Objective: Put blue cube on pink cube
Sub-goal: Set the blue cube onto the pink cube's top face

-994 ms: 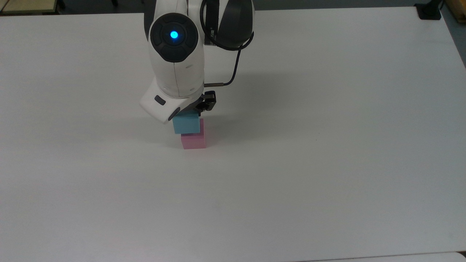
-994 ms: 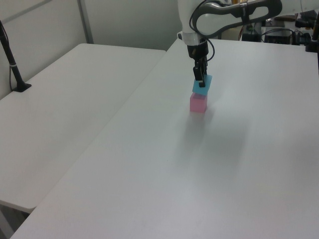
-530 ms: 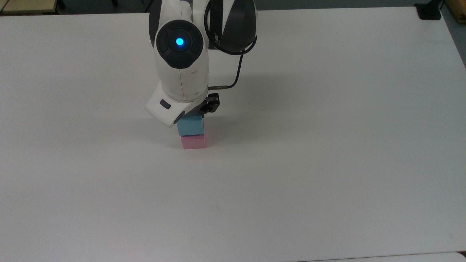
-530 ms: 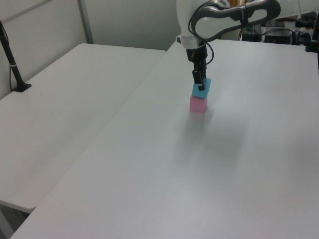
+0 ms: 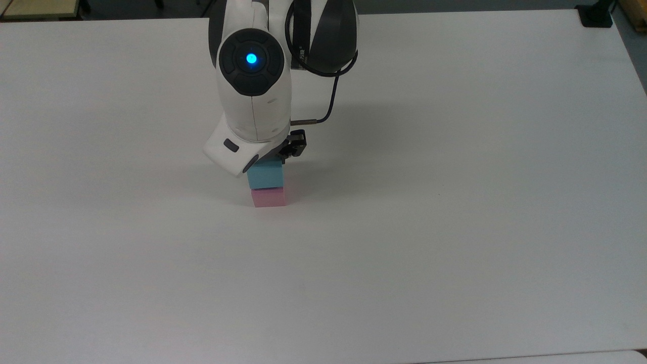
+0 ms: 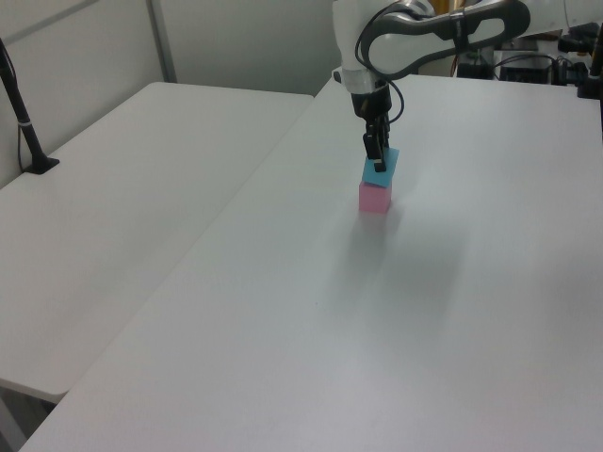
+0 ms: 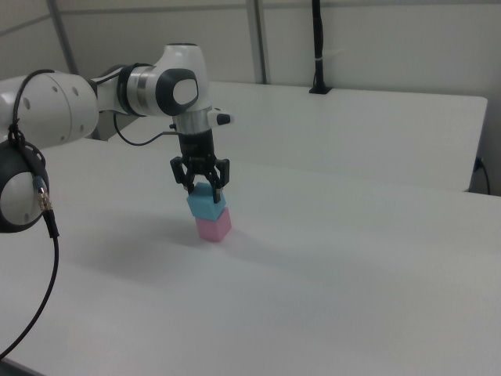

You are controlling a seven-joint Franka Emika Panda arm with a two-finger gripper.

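In the top view the arm's white wrist housing [image 5: 242,146] covers part of the pincer [image 5: 270,161] and the far top edge of the blue cube [image 5: 264,175]. The worktop [image 5: 455,242] runs off the top view's left, right and bottom edges. In the left view one dark fingertip [image 6: 379,168] overlaps the cube's near face.

White table [image 5: 455,227], second table [image 6: 113,207] beside (black post [image 6: 19,104])

White arm [image 5: 252,101] with dark joint caps — one lit blue — and a black cable [image 5: 329,96].
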